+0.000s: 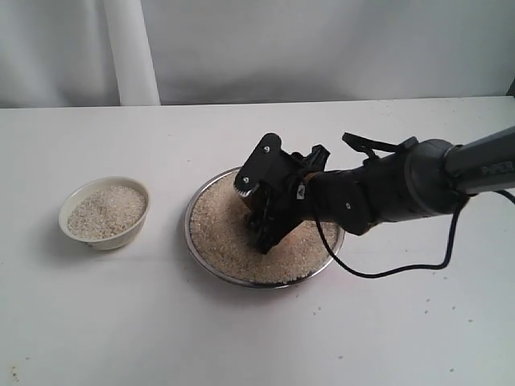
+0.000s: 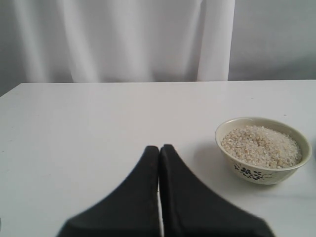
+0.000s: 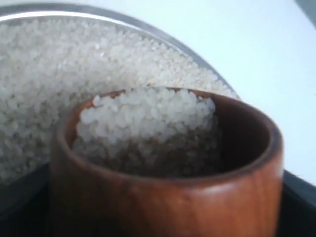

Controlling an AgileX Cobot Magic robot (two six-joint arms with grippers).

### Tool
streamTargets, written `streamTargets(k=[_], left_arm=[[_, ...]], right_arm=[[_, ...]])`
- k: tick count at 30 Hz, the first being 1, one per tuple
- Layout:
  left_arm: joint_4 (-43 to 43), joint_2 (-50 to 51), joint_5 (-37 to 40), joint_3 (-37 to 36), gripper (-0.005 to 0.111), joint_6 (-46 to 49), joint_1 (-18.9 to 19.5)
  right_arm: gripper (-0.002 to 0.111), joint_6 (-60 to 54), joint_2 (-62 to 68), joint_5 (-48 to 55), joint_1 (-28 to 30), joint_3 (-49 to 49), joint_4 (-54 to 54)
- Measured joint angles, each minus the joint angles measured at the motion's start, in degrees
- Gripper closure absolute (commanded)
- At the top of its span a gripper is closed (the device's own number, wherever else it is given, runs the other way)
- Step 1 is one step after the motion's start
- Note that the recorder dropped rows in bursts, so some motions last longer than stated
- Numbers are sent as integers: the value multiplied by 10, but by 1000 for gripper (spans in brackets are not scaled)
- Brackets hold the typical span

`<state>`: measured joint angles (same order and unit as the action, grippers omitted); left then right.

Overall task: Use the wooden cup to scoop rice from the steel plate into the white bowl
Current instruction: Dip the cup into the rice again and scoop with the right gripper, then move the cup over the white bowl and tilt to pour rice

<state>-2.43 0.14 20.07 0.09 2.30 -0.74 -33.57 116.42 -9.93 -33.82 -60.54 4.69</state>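
- Plate: lies directly under the right claw, spread with rice.
- Bowl: stands well apart from that claw and near the left claw, which is pressed closed and empty. It is partly filled.
- Right claw: spread wide, gripping the cup low over the plate.
- Cup: has grains banked against one wall, so the scoop looks under way.
- Next: level the cup, lift it clear and carry it to the bowl without spilling.

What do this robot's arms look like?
The right arm is a black tube with rounded joints, faint pale lettering and a black cable looping beside it. The right gripper is blocky black with silver screws. The left gripper has two tapered black fingers.
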Motion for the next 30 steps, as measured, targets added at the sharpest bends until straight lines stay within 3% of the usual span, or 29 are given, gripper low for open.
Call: streamTargets(k=[6, 16, 21, 30], left_arm=[[0, 0, 0, 0, 107, 0, 0], [0, 0, 0, 0, 107, 0, 0], [0, 0, 0, 0, 107, 0, 0], [0, 0, 0, 0, 107, 0, 0]], right_arm=[[108, 54, -33, -102, 0, 50, 4], [108, 122, -89, -120, -24, 51, -47], [108, 124, -91, -15, -47, -24, -54], [108, 100, -7, 170, -94, -271, -76]])
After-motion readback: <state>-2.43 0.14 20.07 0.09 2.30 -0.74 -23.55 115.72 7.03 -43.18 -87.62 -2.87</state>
